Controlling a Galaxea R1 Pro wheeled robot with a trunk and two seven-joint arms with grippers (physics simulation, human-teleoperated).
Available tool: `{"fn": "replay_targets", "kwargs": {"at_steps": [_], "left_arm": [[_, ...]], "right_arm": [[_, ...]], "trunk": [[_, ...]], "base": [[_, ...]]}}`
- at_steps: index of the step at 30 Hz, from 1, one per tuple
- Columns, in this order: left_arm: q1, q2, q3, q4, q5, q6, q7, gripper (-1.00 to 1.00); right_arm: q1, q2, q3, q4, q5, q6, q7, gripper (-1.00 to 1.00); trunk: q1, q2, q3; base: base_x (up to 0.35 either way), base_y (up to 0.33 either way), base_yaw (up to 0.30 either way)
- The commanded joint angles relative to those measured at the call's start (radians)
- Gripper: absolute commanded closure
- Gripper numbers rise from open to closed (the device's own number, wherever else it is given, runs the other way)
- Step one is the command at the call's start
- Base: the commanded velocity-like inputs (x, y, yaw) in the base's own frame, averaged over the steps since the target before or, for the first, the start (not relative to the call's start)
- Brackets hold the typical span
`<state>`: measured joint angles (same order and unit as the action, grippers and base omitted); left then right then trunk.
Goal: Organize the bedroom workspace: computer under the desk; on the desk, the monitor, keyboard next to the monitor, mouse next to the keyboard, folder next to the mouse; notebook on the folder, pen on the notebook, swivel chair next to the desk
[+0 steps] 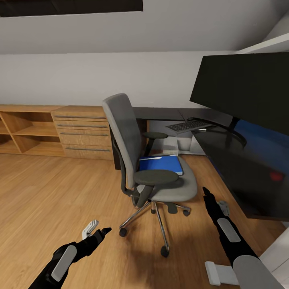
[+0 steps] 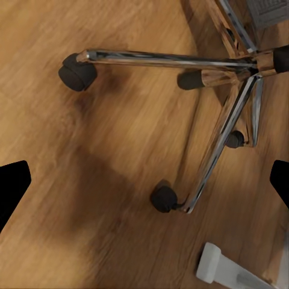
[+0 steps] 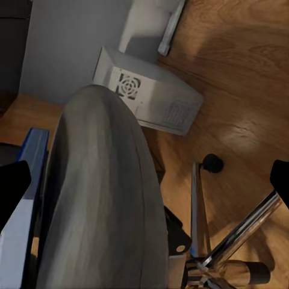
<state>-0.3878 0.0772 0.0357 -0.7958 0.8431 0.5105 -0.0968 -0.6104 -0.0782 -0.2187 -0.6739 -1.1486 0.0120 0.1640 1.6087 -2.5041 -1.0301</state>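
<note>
The blue folder (image 1: 161,163) lies on the swivel chair (image 1: 148,160) — both grippers' fingers apart, empty, likely readying a reach.

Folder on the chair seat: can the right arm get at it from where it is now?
Probably yes. The folder lies flat and uncovered on the swivel chair seat; the right claw hovers beside the seat's edge, open, nothing between them.
</note>
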Motion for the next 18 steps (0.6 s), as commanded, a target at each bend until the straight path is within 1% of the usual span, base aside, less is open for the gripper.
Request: {"fn": "replay_targets", "kwargs": {"at_steps": [1, 4, 6, 7, 10, 11, 15, 17, 18], "left_arm": [[0.0, -0.001, 0.003, 0.0, 0.002, 0.007, -0.003, -1.0], [0.0, -0.002, 0.003, 0.0, 0.002, 0.007, -0.003, -1.0], [0.0, -0.003, 0.003, 0.001, 0.002, 0.007, -0.003, -1.0], [0.0, -0.003, 0.003, 0.001, 0.002, 0.007, -0.003, -1.0], [0.0, -0.005, 0.003, 0.001, 0.002, 0.006, -0.003, -1.0], [0.0, -0.005, 0.003, 0.001, 0.002, 0.006, -0.003, -1.0], [0.0, -0.006, 0.003, 0.001, 0.002, 0.006, -0.003, -1.0], [0.0, -0.006, 0.003, 0.001, 0.002, 0.006, -0.003, -1.0], [0.0, -0.006, 0.003, 0.001, 0.002, 0.006, -0.003, -1.0]], "right_arm": [[-0.003, -0.002, -0.002, 0.001, -0.011, 0.002, 0.005, -1.0], [-0.009, -0.01, -0.006, 0.004, -0.013, 0.003, 0.004, -1.0], [-0.02, -0.02, -0.01, 0.008, -0.02, 0.008, 0.004, -1.0], [-0.02, -0.02, -0.01, 0.008, -0.02, 0.008, 0.004, -1.0], [-0.041, -0.033, -0.013, 0.02, -0.048, 0.026, 0.001, -1.0], [-0.041, -0.033, -0.013, 0.02, -0.048, 0.026, 0.001, -1.0], [-0.072, -0.044, -0.015, 0.051, -0.078, 0.073, 0.0, -1.0], [-0.084, -0.048, -0.015, 0.067, -0.085, 0.098, 0.001, -1.0], [-0.084, -0.048, -0.015, 0.067, -0.085, 0.098, 0.001, -1.0]], "trunk": [[0.0, 0.0, -0.001], [0.0, 0.0, -0.001], [0.0, 0.0, -0.001], [0.0, 0.0, -0.001], [0.0, 0.0, -0.001], [0.0, 0.0, -0.001], [0.0, 0.0, -0.001], [0.0, 0.0, -0.001], [0.0, 0.0, -0.001]], "base": [[0.014, 0.0, 0.0], [0.009, 0.0, 0.0], [0.006, 0.0, 0.0], [0.006, 0.0, 0.0], [0.004, 0.0, 0.0], [0.003, 0.0, 0.0], [0.002, 0.0, 0.0], [0.0, 0.0, 0.0], [0.0, 0.0, 0.0]]}}
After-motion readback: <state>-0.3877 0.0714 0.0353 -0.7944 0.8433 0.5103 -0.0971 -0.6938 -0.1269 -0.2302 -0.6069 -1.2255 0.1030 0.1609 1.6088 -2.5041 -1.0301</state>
